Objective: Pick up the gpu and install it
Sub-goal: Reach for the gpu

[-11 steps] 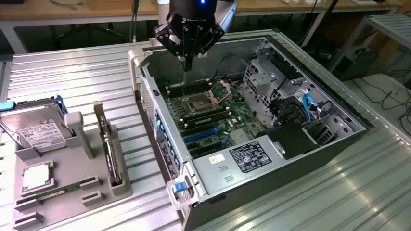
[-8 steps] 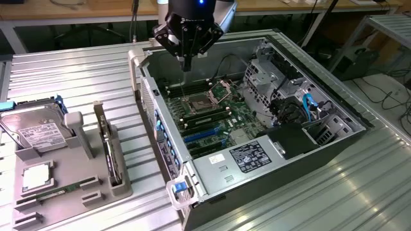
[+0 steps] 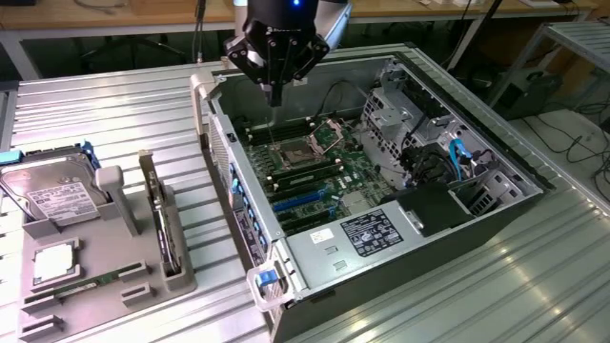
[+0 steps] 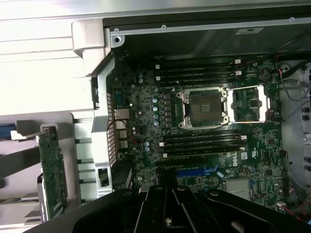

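One black gripper [image 3: 276, 94] hangs clenched and empty over the open metal computer case [image 3: 448, 257]. The thin flat gpu [image 3: 160, 214] [image 4: 51, 167] stands on edge in a gray tray [image 3: 176, 284]; the wrist view shows its green board.

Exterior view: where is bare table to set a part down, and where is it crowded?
Bare table beyond the hard drive, beside the computer case; more on the exterior view's right of it. Crowded: the parts holder and inside the case.

A holder [image 3: 133, 250] sits on the table [image 3: 114, 107], on the exterior view's left of the computer case [image 3: 410, 271]. The gpu [image 3: 164, 229] stands in the holder, between the hard drive [image 3: 53, 193] and the case.
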Robot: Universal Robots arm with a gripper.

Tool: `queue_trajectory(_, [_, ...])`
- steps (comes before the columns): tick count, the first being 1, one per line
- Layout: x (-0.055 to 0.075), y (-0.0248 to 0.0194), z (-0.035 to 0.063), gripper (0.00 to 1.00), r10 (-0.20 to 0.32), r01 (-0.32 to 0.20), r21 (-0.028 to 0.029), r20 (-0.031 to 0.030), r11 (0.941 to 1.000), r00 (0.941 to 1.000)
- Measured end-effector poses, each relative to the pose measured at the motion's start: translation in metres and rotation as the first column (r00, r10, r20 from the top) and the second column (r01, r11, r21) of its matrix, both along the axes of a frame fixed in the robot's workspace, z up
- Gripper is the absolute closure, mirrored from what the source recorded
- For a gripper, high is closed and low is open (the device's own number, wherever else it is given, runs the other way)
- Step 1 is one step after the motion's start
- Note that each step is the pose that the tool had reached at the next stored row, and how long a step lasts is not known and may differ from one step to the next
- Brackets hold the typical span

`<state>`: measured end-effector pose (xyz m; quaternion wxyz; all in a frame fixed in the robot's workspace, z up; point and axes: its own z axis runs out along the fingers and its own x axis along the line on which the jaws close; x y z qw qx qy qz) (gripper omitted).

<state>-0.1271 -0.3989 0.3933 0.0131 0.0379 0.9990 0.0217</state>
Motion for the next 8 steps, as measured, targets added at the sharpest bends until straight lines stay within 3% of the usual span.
queue_trajectory(8, [-0.0049,-0.0001,0.0,0.89,0.0,0.0,0.0,0.0,1.0,1.0])
